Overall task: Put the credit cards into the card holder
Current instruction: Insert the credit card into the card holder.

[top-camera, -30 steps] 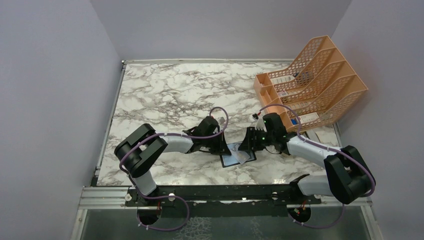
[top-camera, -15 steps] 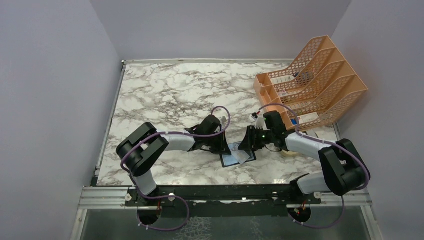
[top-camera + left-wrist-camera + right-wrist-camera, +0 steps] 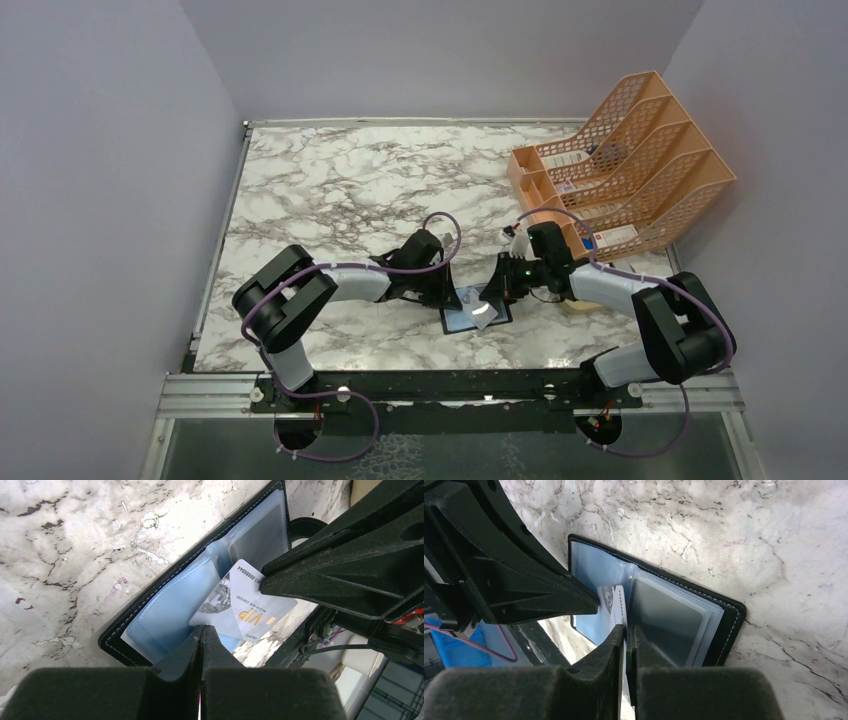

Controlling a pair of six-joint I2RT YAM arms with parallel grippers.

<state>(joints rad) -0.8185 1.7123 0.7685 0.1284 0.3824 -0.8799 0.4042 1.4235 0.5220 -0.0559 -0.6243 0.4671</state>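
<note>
- Currently the left arm (image 3: pixel 345 284) lies low over the surface (image 3: pixel 340 180), with its elbow folded back above its base and its forearm running right.
- The left end effector (image 3: pixel 202 631) is closed, fingers pressed together with no gap. Its tips point down at the near edge of the holder (image 3: pixel 669 615), on a pale blue sleeve (image 3: pixel 165 607). Whether they pinch that sleeve cannot be told.
- The right arm (image 3: pixel 612 288) takes the mirrored pose: elbow folded near the right edge, forearm running left, wrist facing the left wrist.
- The right end effector (image 3: pixel 626 630) is closed on the card (image 3: pixel 246 611), gripping it by one edge.
- The holder lies open and flat on the surface between the two end effectors, inner side up.
- The card is whitish and marked "VIP". It is tilted over the middle of the holder, its free end at the sleeves near the fold. Whether it has entered a pocket cannot be told.
- The rack (image 3: pixel 620 170) stands at the far right of the surface, behind the right forearm.
</note>
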